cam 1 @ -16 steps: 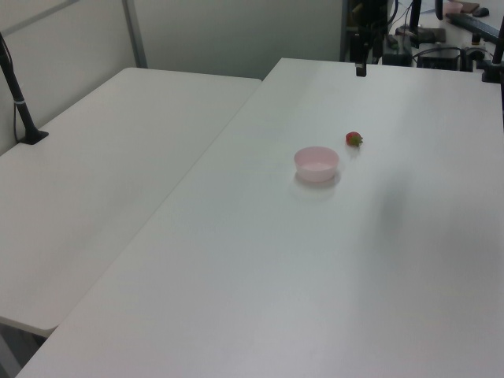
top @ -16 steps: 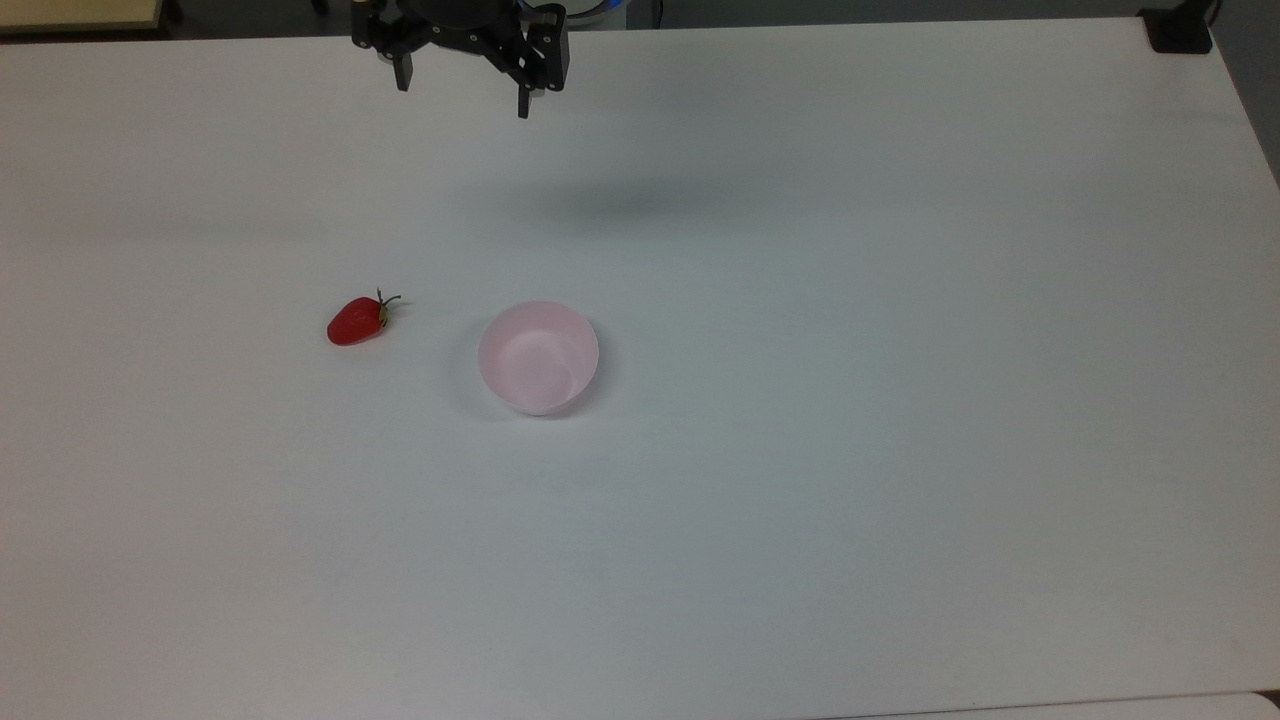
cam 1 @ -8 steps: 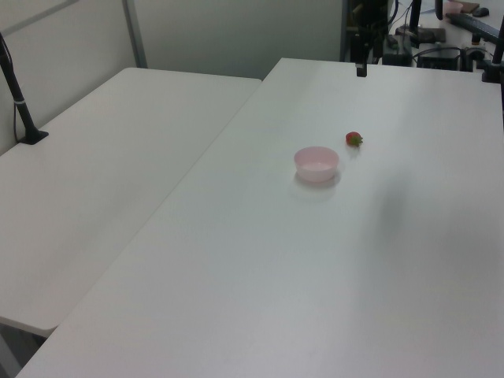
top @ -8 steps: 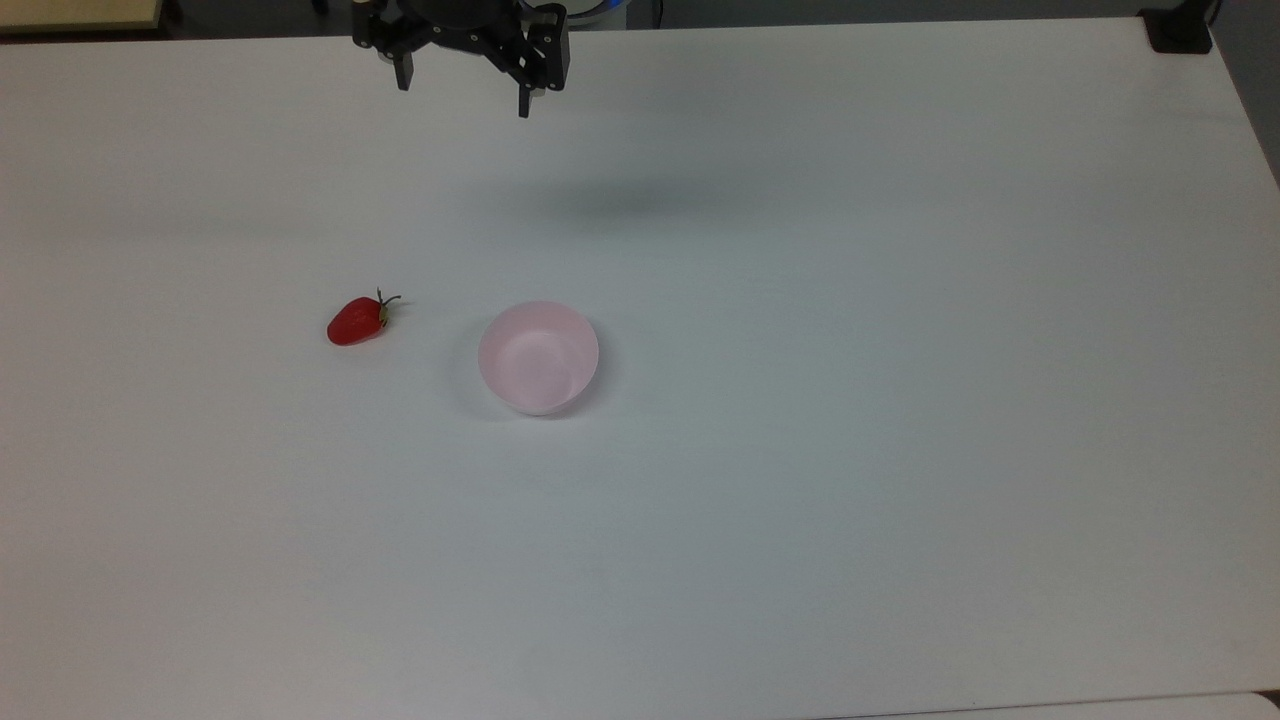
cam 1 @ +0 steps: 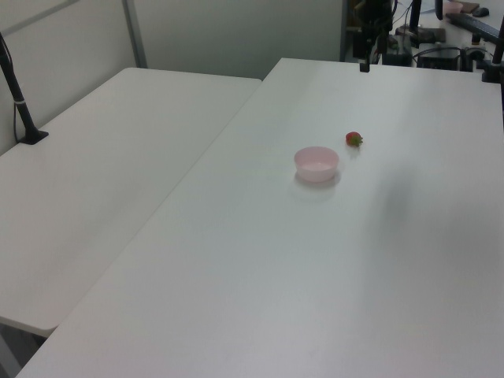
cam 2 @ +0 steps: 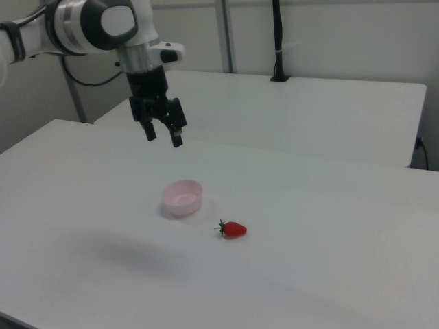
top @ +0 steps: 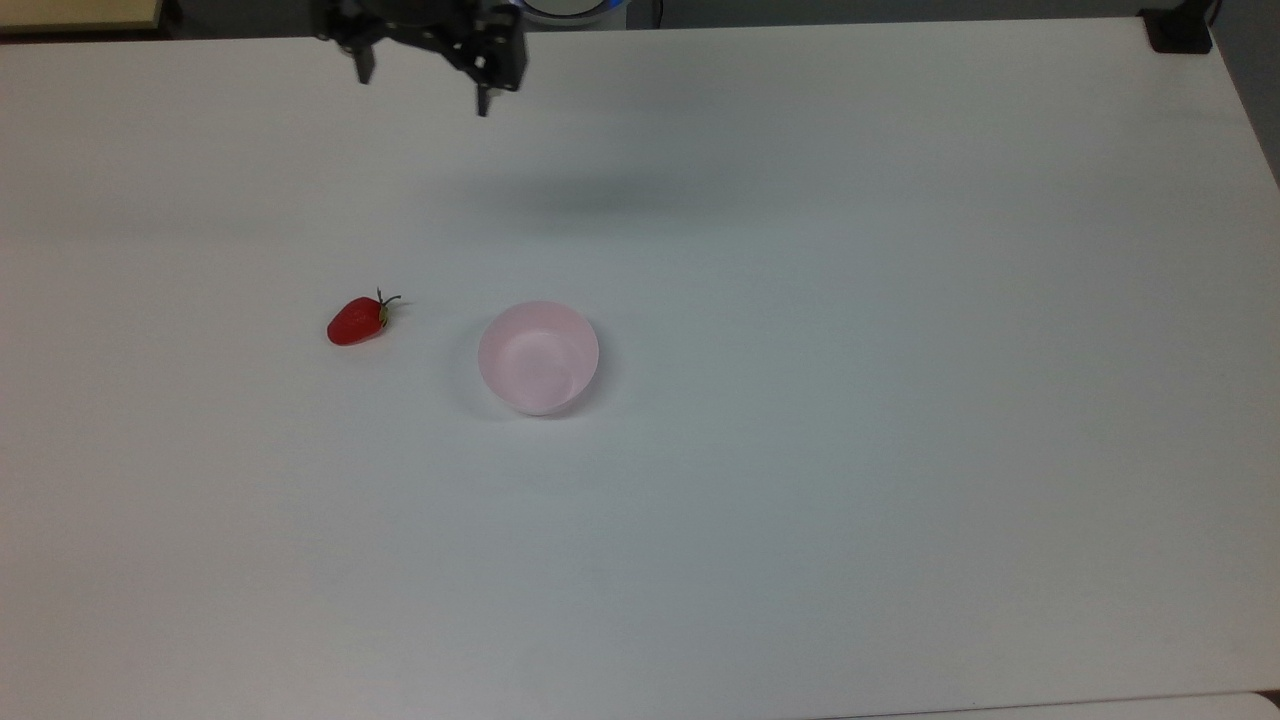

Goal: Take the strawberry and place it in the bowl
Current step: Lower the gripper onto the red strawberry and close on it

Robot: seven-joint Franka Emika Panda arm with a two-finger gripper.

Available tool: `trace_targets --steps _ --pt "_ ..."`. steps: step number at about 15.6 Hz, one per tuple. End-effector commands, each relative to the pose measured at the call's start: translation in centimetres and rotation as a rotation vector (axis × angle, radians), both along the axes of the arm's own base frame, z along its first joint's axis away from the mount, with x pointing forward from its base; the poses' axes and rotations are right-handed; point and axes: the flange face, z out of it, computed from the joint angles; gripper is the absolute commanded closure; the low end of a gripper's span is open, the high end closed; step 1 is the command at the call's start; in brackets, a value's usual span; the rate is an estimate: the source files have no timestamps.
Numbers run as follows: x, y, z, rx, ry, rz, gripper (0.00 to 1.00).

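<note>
A small glossy red strawberry [top: 355, 320] [cam 1: 353, 139] [cam 2: 233, 229] with a green cap lies on its side on the white table [top: 800, 300]. To the top view's right of it stands the pale pink bowl [top: 538, 358] [cam 1: 316, 164] [cam 2: 182, 197], upright with nothing inside. My black gripper [top: 421, 92] [cam 2: 163, 136] [cam 1: 364, 66] hangs high above the table's far edge, well away from both. Its fingers are spread wide apart and hold nothing.
A second white table [cam 1: 102, 181] [cam 2: 309, 110] adjoins this one. A black post [cam 1: 17, 98] [cam 2: 278, 41] stands on it. A black mount [top: 1178, 30] sits at the top view's upper right corner. The arm's shadow [top: 590, 195] falls on the table behind the bowl.
The gripper has shifted toward the top view's left, closer to the strawberry's side. Strawberry and bowl have not moved.
</note>
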Motion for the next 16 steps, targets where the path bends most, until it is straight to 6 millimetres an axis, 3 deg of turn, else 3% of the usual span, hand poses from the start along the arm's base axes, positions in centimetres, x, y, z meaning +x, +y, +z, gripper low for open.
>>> trace_targets --steps 1,4,7,11,12,14,16 --pt "0.7 -3.7 -1.8 0.015 -0.038 -0.084 0.00" --pt "2.4 -7.2 -5.4 0.009 -0.051 -0.196 0.00" --pt "3.8 -10.6 -11.5 0.003 -0.027 -0.338 0.00" --pt "4.6 -12.3 -17.1 0.001 -0.031 -0.426 0.07" --pt "4.6 -12.2 -19.4 0.008 -0.049 -0.462 0.07" --pt "4.4 -11.8 -21.8 0.019 -0.102 -0.505 0.08" --pt "4.3 -11.7 -22.9 0.029 -0.143 -0.534 0.11"
